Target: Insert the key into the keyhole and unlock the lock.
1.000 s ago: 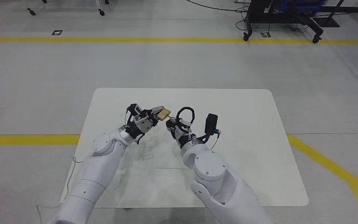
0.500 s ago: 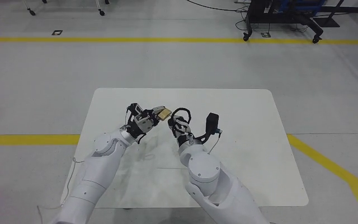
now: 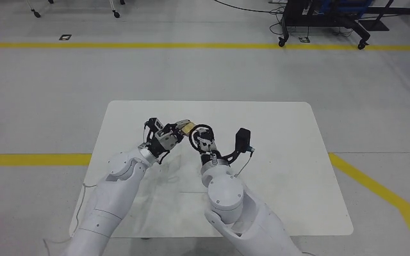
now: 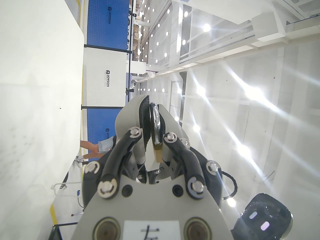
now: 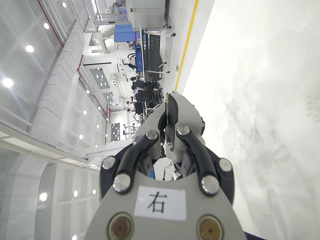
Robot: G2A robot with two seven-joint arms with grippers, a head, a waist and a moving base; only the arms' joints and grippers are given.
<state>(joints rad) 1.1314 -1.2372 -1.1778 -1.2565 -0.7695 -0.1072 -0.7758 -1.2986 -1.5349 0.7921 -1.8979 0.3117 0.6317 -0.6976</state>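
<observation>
My left gripper (image 3: 174, 132) is shut on a brass padlock (image 3: 184, 126), held above the middle of the white table (image 3: 288, 192). In the left wrist view the lock's silver shackle (image 4: 155, 123) and brass body (image 4: 158, 154) sit clamped between the pads of the left gripper (image 4: 149, 107). My right gripper (image 3: 195, 136) is close beside the lock, on its right, and is shut on the key. The right wrist view shows the key (image 5: 171, 119) as a thin dark blade pinched in the right gripper (image 5: 170, 99). I cannot tell whether key and lock touch.
The tabletop around both arms is bare white, with its edges well away from the grippers. A black wrist camera (image 3: 242, 139) juts out on the right arm. Yellow floor lines (image 3: 192, 45) and a dark equipment frame (image 3: 327, 19) lie beyond the table.
My right gripper has turned beside the padlock, its wrist swinging left while its fingertips went slightly right and farther away. The left gripper has shifted the lock only a little.
</observation>
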